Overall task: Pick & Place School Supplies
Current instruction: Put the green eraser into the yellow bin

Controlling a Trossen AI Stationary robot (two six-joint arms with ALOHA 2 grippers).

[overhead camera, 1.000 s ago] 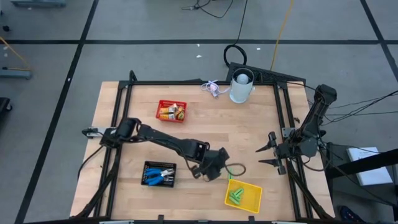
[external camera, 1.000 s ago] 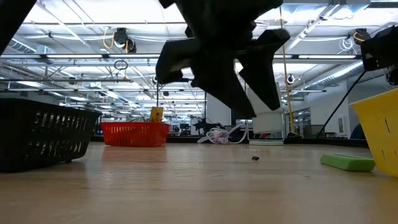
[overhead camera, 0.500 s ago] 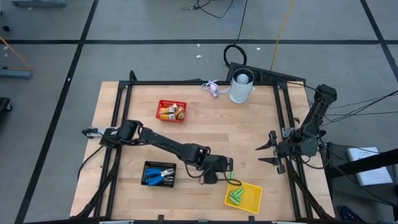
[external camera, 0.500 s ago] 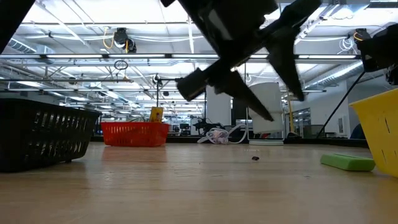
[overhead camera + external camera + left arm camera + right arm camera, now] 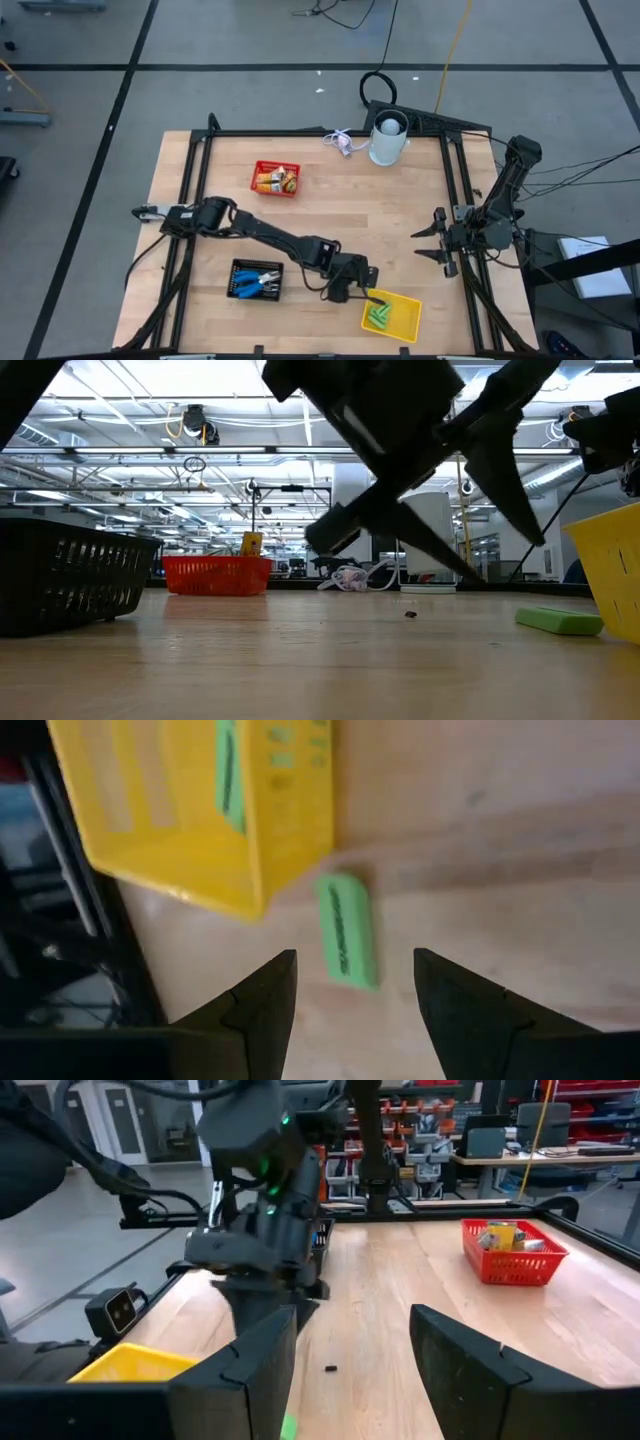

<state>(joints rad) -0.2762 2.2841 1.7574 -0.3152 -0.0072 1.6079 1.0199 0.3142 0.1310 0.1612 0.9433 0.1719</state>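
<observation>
A loose bright green bar (image 5: pixel 347 928) lies flat on the table beside the corner of the yellow mesh basket (image 5: pixel 200 815); it also shows in the low view as the green bar (image 5: pixel 560 621). My left gripper (image 5: pixel 350 1010) is open and hovers just above it, fingers on either side, touching nothing. From above, the left gripper (image 5: pixel 362 291) sits at the basket's (image 5: pixel 405 322) far-left corner. More green bars (image 5: pixel 379 316) lie inside that basket. My right gripper (image 5: pixel 432 242) waits open at the table's right side.
The black basket (image 5: pixel 257 280) holds blue-handled pliers. The red basket (image 5: pixel 275 178) holds yellow-orange items. A white cup (image 5: pixel 388 140) stands at the far edge beside a small cord bundle (image 5: pixel 340 142). A black frame rail (image 5: pixel 455 215) borders the table.
My left gripper has moved toward the near edge and rightward, a short way to the yellow basket's corner, over the loose green bar, turning as it went. The green bar has stayed where it was.
</observation>
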